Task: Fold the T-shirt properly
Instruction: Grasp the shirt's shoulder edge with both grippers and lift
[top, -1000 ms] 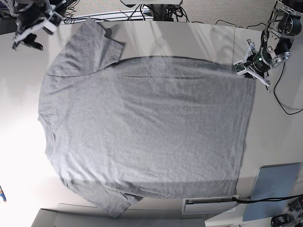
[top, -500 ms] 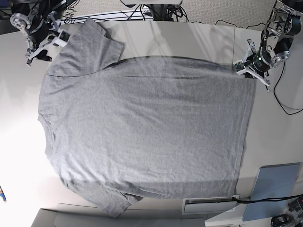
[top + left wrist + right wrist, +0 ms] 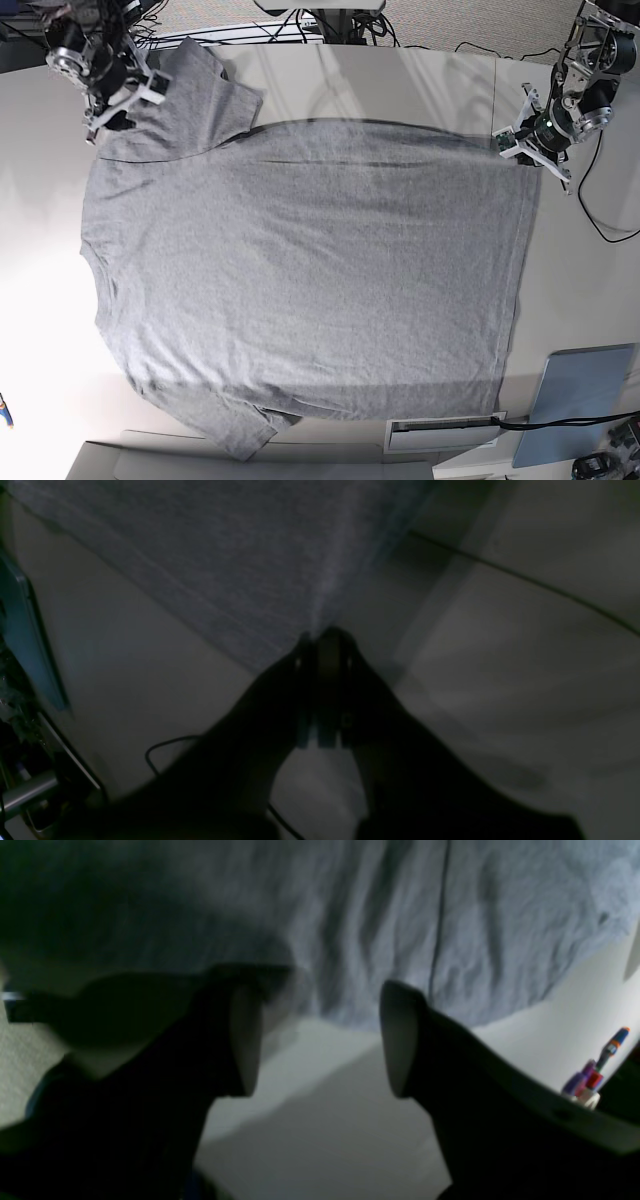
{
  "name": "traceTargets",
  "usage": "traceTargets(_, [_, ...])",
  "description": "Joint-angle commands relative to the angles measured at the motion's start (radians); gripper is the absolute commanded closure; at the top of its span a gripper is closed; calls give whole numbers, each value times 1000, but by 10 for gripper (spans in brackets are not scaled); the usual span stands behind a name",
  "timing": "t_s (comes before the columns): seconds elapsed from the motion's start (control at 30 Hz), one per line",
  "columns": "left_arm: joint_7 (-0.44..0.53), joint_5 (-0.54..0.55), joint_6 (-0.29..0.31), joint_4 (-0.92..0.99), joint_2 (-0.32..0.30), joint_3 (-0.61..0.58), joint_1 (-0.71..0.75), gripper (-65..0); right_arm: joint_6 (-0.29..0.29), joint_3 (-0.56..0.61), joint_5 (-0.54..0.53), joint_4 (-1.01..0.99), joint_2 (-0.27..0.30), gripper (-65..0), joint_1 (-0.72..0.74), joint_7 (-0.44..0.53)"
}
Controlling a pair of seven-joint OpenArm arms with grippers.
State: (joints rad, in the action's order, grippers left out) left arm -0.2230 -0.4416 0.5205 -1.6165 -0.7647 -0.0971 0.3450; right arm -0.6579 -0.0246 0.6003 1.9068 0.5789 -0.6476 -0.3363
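The left gripper point(image 3: 324, 639) is seen pressed together, its dark fingers point(image 3: 305, 650) meeting on the corner of the T-shirt point(image 3: 240, 560) where hem and side edge join; the wrist picture is dim, so the pinch of cloth between the tips is likely rather than certain. In the base view this gripper point(image 3: 522, 140) is placed at about 2 o'clock of the garment, touching its corner.

The right gripper point(image 3: 320, 1040) is held wide apart, nothing between its two fingers point(image 3: 397, 1040); they are poised just beside the rumpled grey cloth point(image 3: 400, 915), with bare table point(image 3: 320, 1120) showing in the gap. In the base view it point(image 3: 118, 100) is found at about 10 o'clock, at the outer edge of the upper sleeve.

The T-shirt point(image 3: 310, 280) is spread flat across the pale table point(image 3: 400, 80), plain side shown, the collar end at 9 o'clock and the hem at 3 o'clock. One sleeve is laid out at 11 o'clock, the other at 7 o'clock. A blue-grey board point(image 3: 580, 400) is seen at 4 o'clock, apart from the cloth, and a small coloured object point(image 3: 597, 1065) lies near the table edge
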Motion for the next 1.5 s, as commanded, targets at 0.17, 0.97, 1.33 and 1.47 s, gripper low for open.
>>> traceTargets(0.17, [-47, -11, 46, 10, -11, -5, 15, 0, 4, 74, 3, -71, 14, -365, 78, -8])
traceTargets(0.97, [-39, 15, -19, 10, -14, -5, 26, 0, 11, 116, -83, -55, 17, 0, 98, -194])
traceTargets(1.33, [-187, 217, -8, -147, -121, -5, 165, 0, 11, -27, -144, 168, 80, 0, -145, -275])
traceTargets(1.47, [-205, 237, -3, -190, -129, -5, 235, 0, 11, -65, -144, 221, 80, 0, -245, -307])
